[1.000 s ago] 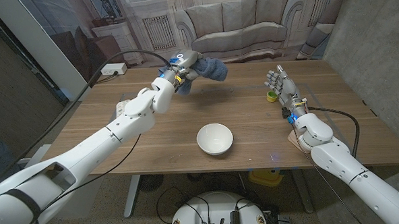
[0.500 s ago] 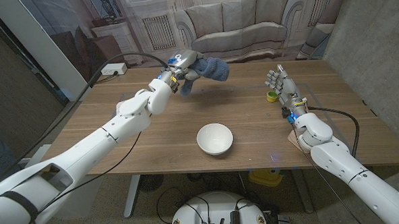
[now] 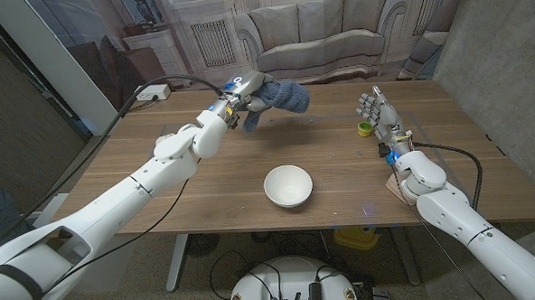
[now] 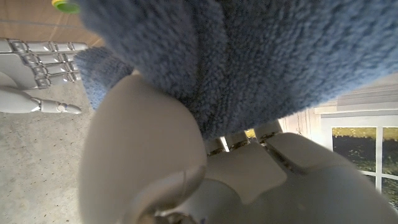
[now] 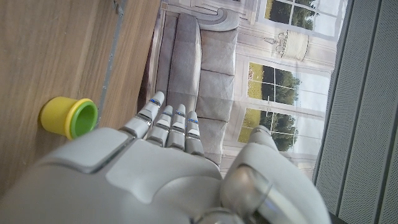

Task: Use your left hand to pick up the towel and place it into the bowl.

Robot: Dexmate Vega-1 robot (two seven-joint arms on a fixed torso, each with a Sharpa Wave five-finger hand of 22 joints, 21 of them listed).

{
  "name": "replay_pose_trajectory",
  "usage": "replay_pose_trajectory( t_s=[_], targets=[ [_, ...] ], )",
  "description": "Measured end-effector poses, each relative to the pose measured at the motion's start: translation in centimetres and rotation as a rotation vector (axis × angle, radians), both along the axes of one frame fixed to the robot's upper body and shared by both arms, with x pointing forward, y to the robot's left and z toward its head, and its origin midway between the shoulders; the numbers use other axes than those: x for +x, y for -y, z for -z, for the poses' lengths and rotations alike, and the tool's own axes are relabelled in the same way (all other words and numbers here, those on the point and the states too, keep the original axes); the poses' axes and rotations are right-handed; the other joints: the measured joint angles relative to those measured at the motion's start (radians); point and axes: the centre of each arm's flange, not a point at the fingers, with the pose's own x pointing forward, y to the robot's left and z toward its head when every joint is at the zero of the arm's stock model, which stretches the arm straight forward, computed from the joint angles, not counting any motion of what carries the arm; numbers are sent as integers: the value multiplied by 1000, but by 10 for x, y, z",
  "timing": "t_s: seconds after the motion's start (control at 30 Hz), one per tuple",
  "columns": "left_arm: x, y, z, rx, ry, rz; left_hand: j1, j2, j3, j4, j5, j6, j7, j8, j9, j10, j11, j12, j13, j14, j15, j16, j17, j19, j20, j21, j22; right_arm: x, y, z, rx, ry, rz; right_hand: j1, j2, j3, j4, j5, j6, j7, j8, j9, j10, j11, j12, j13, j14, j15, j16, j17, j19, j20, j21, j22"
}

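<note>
While the left hand (image 3: 243,89) grips the towel (image 3: 280,94) up off the table (image 3: 206,193), the bowl (image 3: 288,185) sits low and toward the robot from it, a little to the hand's right and well apart; that is the relation the coming carry turns on, as I judge it; the hand must draw back toward the robot and come down; the towel's bulk sticks out from the hand's right side, its long axis running roughly crosswise, so the cloth already leans the bowl's way; in the left wrist view its blue pile bunches over the fingers (image 4: 249,134); the right hand (image 3: 377,109) stands off to the bowl's far right, fingers released and upright, grasping nothing, beside a small cup (image 3: 364,129).
</note>
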Motion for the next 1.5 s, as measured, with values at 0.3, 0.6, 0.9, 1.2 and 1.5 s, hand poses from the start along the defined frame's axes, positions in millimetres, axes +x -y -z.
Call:
replay_pose_trajectory(
  t_s=[0.3, 0.6, 0.9, 1.2, 1.5],
  targets=[
    [-8, -1, 7, 7, 15, 33, 0, 0, 2, -2, 0, 2, -2, 8, 0, 5, -5, -2, 2, 5, -2, 0, 0, 0, 0, 0, 0, -1, -1, -1, -3, 1, -2, 0, 0, -4, -4, 0, 0, 0, 0, 0, 0, 0, 0, 0, 0, 0, 0, 0, 0, 0, -2, 0],
    [-16, -1, 13, 13, 23, 72, -7, -7, 3, -2, -1, 6, -5, 8, -1, 11, -3, -4, 4, 12, -2, -5, 0, 0, 0, 0, 0, -1, -1, 0, -7, 0, -2, 0, 0, -4, -4, 0, 0, 0, 0, 0, 0, 0, 0, 0, 0, 0, 0, 0, 0, 0, -7, 0],
    [-21, -1, 17, 23, 27, 102, -13, -5, 3, -1, -1, 9, -2, 11, -1, 20, -5, -4, 4, 23, -9, -5, -1, 16, -13, 0, -1, -3, -1, 1, -9, -3, -2, 3, 3, -4, -4, 0, 0, 0, 0, 0, 0, 0, 0, 0, 0, 0, 0, 0, 0, 0, -7, 0],
    [-28, 2, 21, 47, 28, 131, -13, -5, 3, -1, -3, 11, -3, 11, 0, 27, -2, -8, 10, 23, -9, -8, -1, 16, -13, 0, -1, -3, 1, -1, -6, -3, -1, 3, 3, -4, -4, 1, 0, 0, 0, 0, 0, 0, 0, 0, 0, 0, 0, 0, 5, 5, -7, 0],
    [-36, 4, 27, 67, 25, 154, -13, -5, 6, -4, 0, 14, -7, 11, 0, 30, -5, -9, 9, 29, -10, -12, -1, 16, -13, 0, -1, -2, 1, -5, -8, 2, -1, -1, 7, -4, -4, 1, 0, 0, 0, 0, 0, 0, 0, 0, 0, 0, 0, 0, 11, 0, -15, 0]
  ],
)
